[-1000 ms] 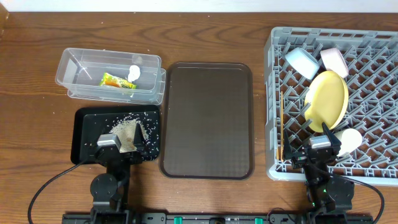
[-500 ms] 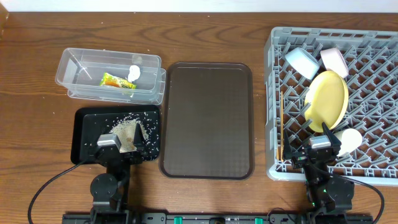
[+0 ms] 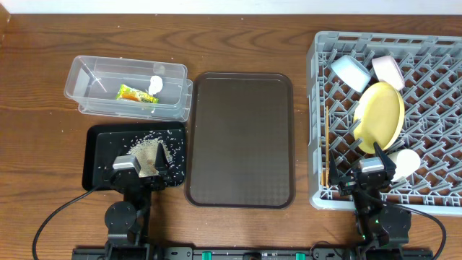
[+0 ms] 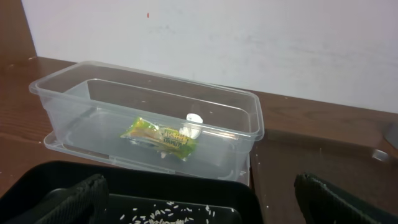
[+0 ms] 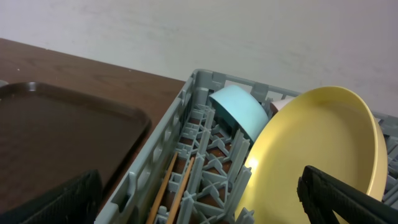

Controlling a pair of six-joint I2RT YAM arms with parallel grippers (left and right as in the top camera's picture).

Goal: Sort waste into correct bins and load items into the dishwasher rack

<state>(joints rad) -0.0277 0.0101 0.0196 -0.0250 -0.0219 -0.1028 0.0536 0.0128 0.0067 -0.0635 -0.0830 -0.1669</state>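
Observation:
The clear tub (image 3: 126, 89) (image 4: 149, 118) holds the green-and-orange wrapper (image 3: 136, 94) (image 4: 160, 137) and the white tissue wad (image 3: 154, 84) (image 4: 193, 119). Rice scraps (image 3: 153, 150) (image 4: 168, 214) lie in the black tray (image 3: 136, 156) (image 4: 186, 190). The grey rack (image 3: 440, 50) (image 5: 186, 106) holds the yellow plate (image 3: 380, 115) (image 5: 311, 149) on edge, the light-blue bowl (image 3: 350, 71) (image 5: 236, 111), a white bowl (image 3: 388, 70), a pale cup (image 3: 404, 163) and two chopsticks (image 3: 326, 148) (image 5: 171, 186). My left gripper (image 3: 141, 165) (image 4: 199, 202) is open over the black tray's near end. My right gripper (image 3: 372, 173) (image 5: 199, 199) is open above the rack's front edge.
A large brown serving tray (image 3: 240, 139) (image 5: 56, 130) lies bare between the bins and the rack. Both arm bases stand at the table's near edge. A white wall runs behind the table.

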